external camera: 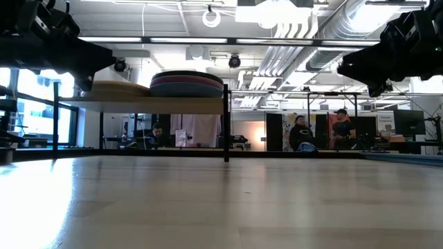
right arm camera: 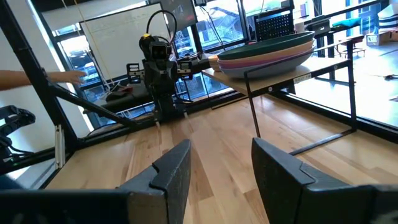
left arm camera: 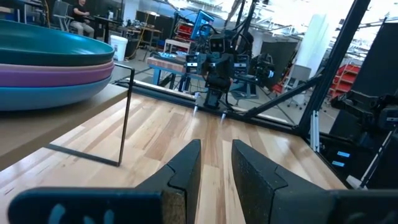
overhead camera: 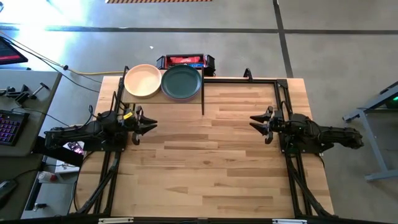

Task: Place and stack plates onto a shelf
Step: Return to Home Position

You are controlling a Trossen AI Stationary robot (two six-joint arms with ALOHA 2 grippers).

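The shelf, a light-wood board on a thin black frame, stands at the table's far left. Two stacks of plates rest on it side by side: one with a peach plate on top, the other with a dark teal plate on top. The left wrist view shows the teal plate lying on a purple one and a light blue one. My left gripper is at the table's left side, level, open and holding nothing. My right gripper faces it from the right side, open, nothing between its fingers.
The shelf's black frame leg reaches onto the tabletop beside the teal stack. A red and blue box sits just beyond the far edge. A person's hand shows off the table in the right wrist view. Bare wood lies between the grippers.
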